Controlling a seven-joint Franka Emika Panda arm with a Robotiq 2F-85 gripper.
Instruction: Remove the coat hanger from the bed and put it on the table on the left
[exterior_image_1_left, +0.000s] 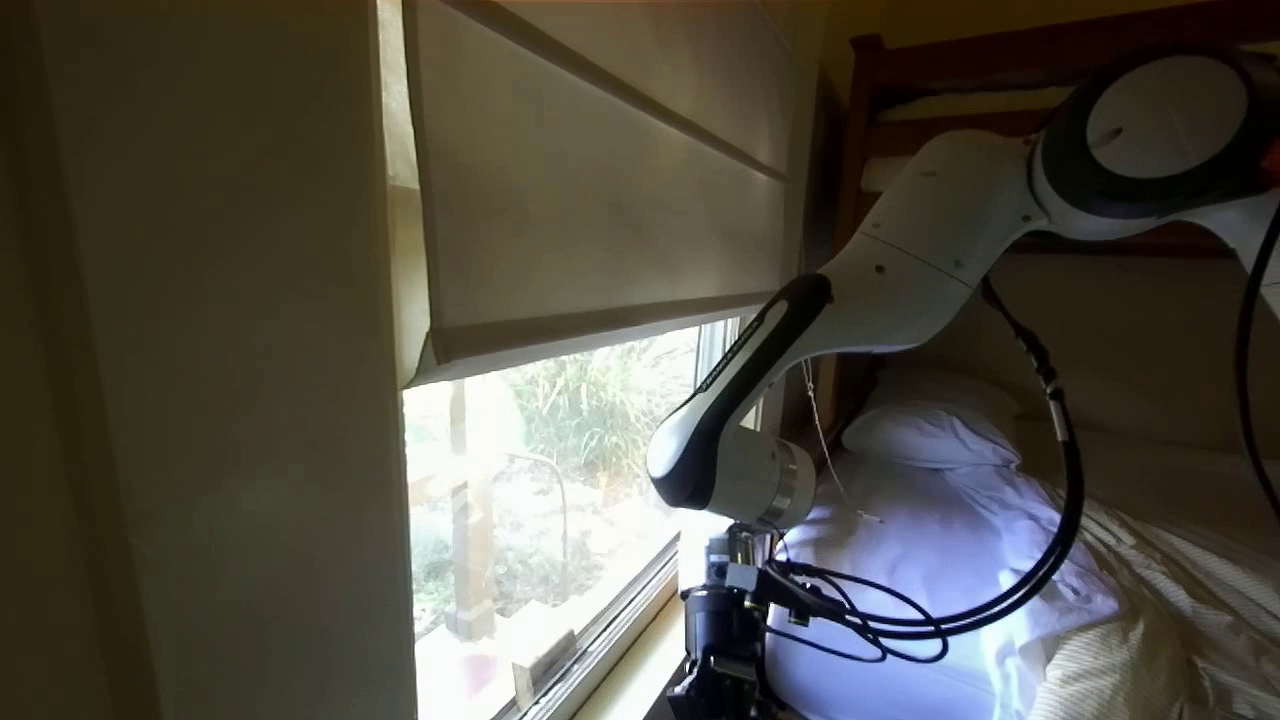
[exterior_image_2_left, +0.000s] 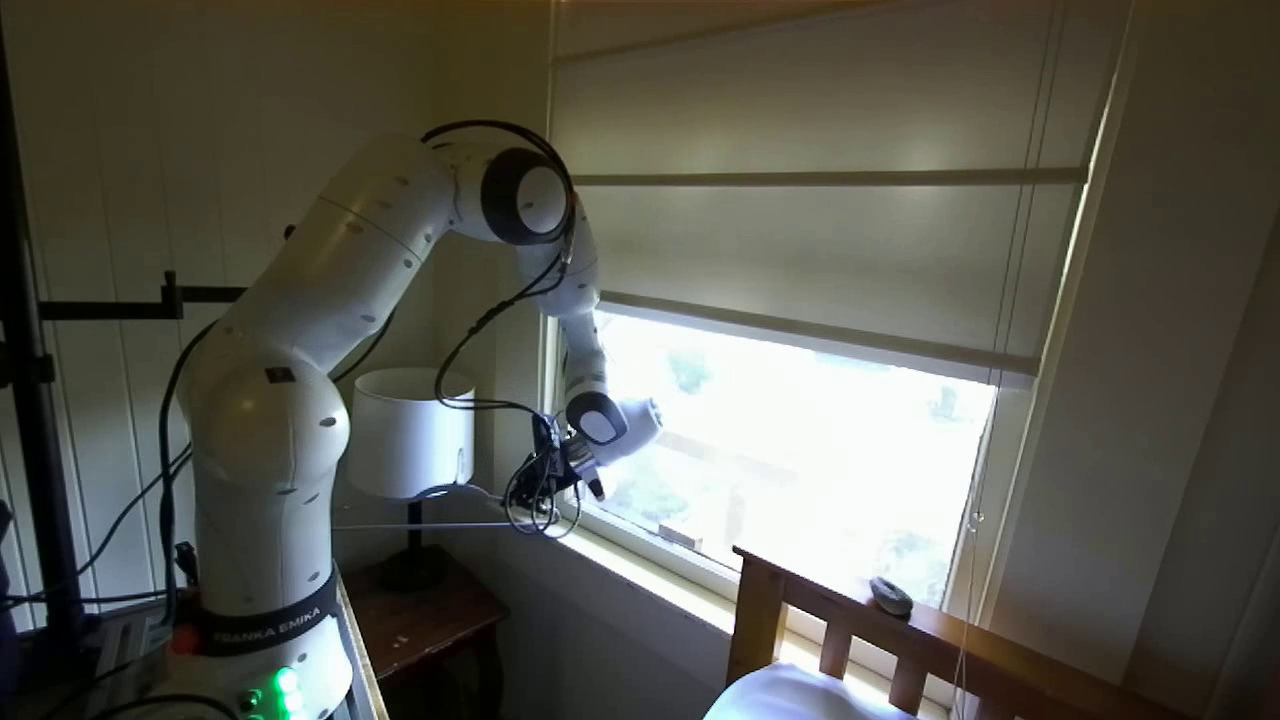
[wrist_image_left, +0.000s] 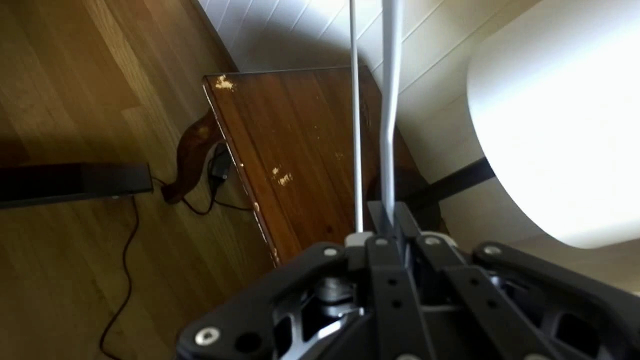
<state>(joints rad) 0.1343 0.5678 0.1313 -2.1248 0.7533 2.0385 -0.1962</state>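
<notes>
The coat hanger is a silvery wire, its two lengths running up from my gripper in the wrist view. Its thicker length is pinched between the fingertips; the thinner one passes just left of them. In an exterior view the hanger sticks out sideways from the gripper, level with the lamp's stem and above the small red-brown table. The worn tabletop lies below the hanger in the wrist view. White bedding covers the bed, whose wooden post stands well away from the hanger.
A lamp with a white shade stands on the table, and that shade is close to the hanger's right in the wrist view. The window sill runs beside the gripper. A dark object rests on the bed rail. Cables loop off the arm.
</notes>
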